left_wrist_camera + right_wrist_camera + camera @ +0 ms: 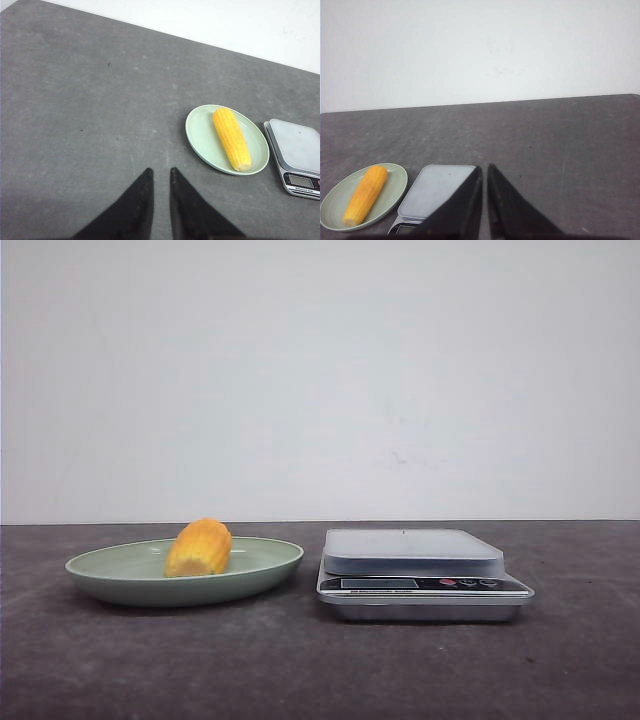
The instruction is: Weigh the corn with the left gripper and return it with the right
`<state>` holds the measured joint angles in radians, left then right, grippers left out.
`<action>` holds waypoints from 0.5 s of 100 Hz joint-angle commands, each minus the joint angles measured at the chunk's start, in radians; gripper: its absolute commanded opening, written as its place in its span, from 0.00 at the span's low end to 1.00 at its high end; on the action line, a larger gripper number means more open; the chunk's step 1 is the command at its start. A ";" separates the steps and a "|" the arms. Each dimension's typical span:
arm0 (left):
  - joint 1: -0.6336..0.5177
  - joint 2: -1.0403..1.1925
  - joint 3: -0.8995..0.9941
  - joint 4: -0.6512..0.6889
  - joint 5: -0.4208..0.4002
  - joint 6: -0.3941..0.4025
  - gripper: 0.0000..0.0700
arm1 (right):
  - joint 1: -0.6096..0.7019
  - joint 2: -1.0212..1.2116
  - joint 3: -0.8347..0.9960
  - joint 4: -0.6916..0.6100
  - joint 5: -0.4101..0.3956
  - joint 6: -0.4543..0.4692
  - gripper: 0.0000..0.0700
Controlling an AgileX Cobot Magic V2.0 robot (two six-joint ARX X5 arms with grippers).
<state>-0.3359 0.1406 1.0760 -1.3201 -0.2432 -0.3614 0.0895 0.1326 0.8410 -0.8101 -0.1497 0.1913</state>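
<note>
Lying in the green plate beside the scale, the corn is untouched; the nearly closed left claw must be opened and brought over it.

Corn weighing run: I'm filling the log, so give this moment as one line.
corn: on plate | scale: bare | left end effector: shut, away from corn | right end effector: shut
</note>
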 commanded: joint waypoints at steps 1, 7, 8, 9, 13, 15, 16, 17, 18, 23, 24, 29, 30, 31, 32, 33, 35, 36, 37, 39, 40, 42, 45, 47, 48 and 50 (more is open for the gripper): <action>0.005 -0.002 0.009 0.009 -0.006 0.011 0.02 | -0.001 0.002 0.010 0.012 0.004 0.004 0.02; 0.028 -0.002 -0.010 0.060 -0.056 0.038 0.02 | -0.001 0.002 0.010 0.012 0.004 0.004 0.02; 0.033 -0.002 -0.017 0.076 -0.064 0.038 0.02 | -0.001 0.002 0.010 0.012 0.004 0.004 0.02; 0.039 -0.002 -0.024 0.094 -0.071 0.040 0.02 | -0.001 0.002 0.010 0.012 0.004 0.004 0.02; 0.062 -0.006 -0.061 0.172 -0.085 0.061 0.02 | -0.001 0.002 0.010 0.012 0.004 0.004 0.02; 0.075 -0.008 -0.083 0.217 -0.085 0.085 0.02 | -0.001 0.002 0.010 0.012 0.004 0.004 0.02; 0.082 -0.009 -0.096 0.242 -0.084 0.097 0.02 | -0.001 0.003 0.010 0.012 0.004 0.004 0.02; 0.092 -0.010 -0.116 0.280 -0.077 0.117 0.02 | -0.001 0.002 0.010 0.012 0.003 0.004 0.02; 0.096 -0.011 -0.122 0.293 -0.074 0.122 0.02 | -0.001 0.003 0.010 0.012 0.003 0.004 0.02; 0.130 -0.013 -0.198 0.421 -0.026 0.186 0.02 | -0.001 0.002 0.010 0.012 0.003 0.004 0.02; 0.137 -0.013 -0.214 0.447 -0.012 0.198 0.02 | -0.001 0.002 0.010 0.012 0.003 0.004 0.02; 0.177 -0.013 -0.299 0.569 0.058 0.242 0.02 | -0.001 0.002 0.010 0.012 0.004 0.004 0.02; 0.185 -0.013 -0.317 0.593 0.072 0.247 0.02 | -0.001 0.002 0.010 0.012 0.004 0.004 0.02; 0.193 -0.013 -0.334 0.614 0.085 0.251 0.02 | -0.001 0.002 0.010 0.012 0.004 0.004 0.02; 0.201 -0.013 -0.351 0.636 0.097 0.254 0.02 | -0.001 0.002 0.010 0.012 0.003 0.004 0.02; 0.209 -0.013 -0.368 0.657 0.109 0.256 0.02 | -0.001 0.002 0.010 0.012 0.004 0.004 0.02; 0.225 -0.013 -0.402 0.695 0.130 0.257 0.02 | -0.001 0.002 0.010 0.013 0.003 0.004 0.02; 0.232 -0.014 -0.419 0.716 0.139 0.257 0.02 | -0.001 0.002 0.010 0.013 0.003 0.004 0.02; 0.239 -0.014 -0.435 0.732 0.147 0.256 0.02 | -0.001 0.002 0.010 0.013 0.003 0.004 0.02; 0.253 -0.014 -0.469 0.769 0.164 0.256 0.02 | -0.001 0.002 0.010 0.013 0.003 0.004 0.02; 0.259 -0.014 -0.486 0.787 0.172 0.256 0.02 | -0.001 0.002 0.010 0.013 0.003 0.004 0.02; 0.272 -0.014 -0.519 0.821 0.188 0.256 0.02 | -0.001 0.002 0.010 0.013 0.003 0.004 0.02; 0.289 -0.016 -0.567 0.870 0.209 0.256 0.02 | -0.001 0.002 0.010 0.013 0.003 0.004 0.02; 0.299 -0.018 -0.600 0.902 0.223 0.256 0.02 | -0.001 0.002 0.010 0.013 0.003 0.004 0.02; 0.304 -0.019 -0.616 0.918 0.229 0.256 0.02 | -0.001 0.002 0.010 0.013 0.003 0.004 0.02; 0.313 -0.023 -0.657 0.961 0.244 0.256 0.02 | -0.001 0.002 0.010 0.013 0.003 0.004 0.02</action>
<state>-0.0414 0.1287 0.5037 -0.4717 -0.0360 -0.1352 0.0895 0.1326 0.8410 -0.8101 -0.1497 0.1913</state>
